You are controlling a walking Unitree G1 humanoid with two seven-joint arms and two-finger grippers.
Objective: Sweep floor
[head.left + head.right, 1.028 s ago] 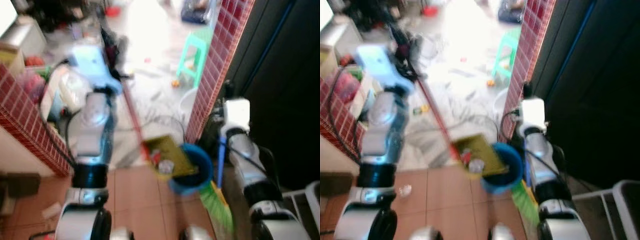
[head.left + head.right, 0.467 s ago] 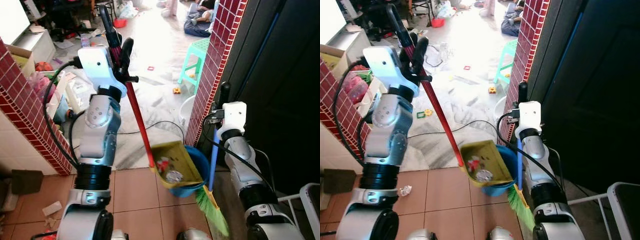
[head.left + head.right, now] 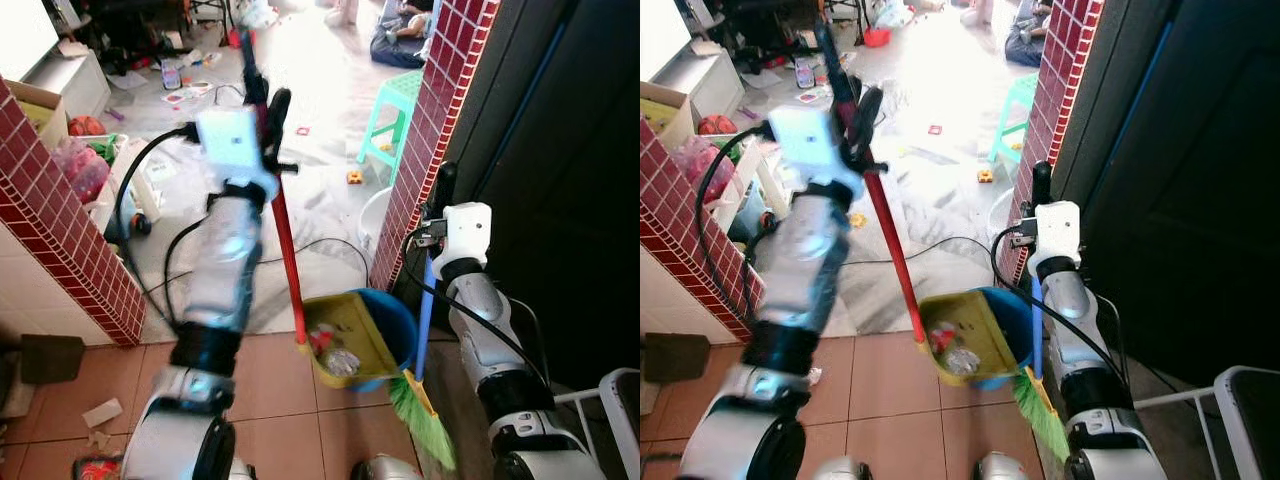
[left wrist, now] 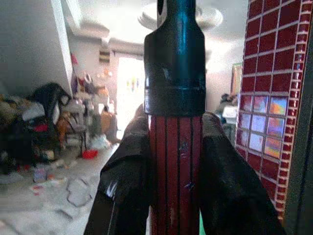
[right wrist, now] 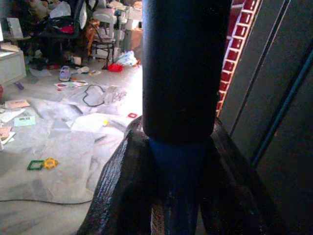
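With my left gripper (image 4: 176,147) clamped on the red handle of the yellow dustpan (image 3: 345,335), tilted over the blue bucket (image 3: 392,320), and my right gripper (image 5: 178,161) clamped on the broom (image 3: 425,330) just beside the bucket, I judge a skewed tip could spill litter past the rim.

Floor right up close is terracotta tile (image 3: 270,400), then it switches to pale marble-looking flooring (image 3: 940,190) that's blown out by bright daylight further into the room, with toys, papers and a black cable (image 3: 330,245) scattered all over it. There's a red-tiled half wall (image 3: 60,240) on the left and a red-tiled pillar (image 3: 425,130) on the right next to a dark door (image 3: 1180,180), plus a little green plastic stool (image 3: 395,105) just past the pillar. The far end is pretty cluttered, with a white cabinet (image 3: 75,80) on the left and dark chairs and bags piled up at the back.
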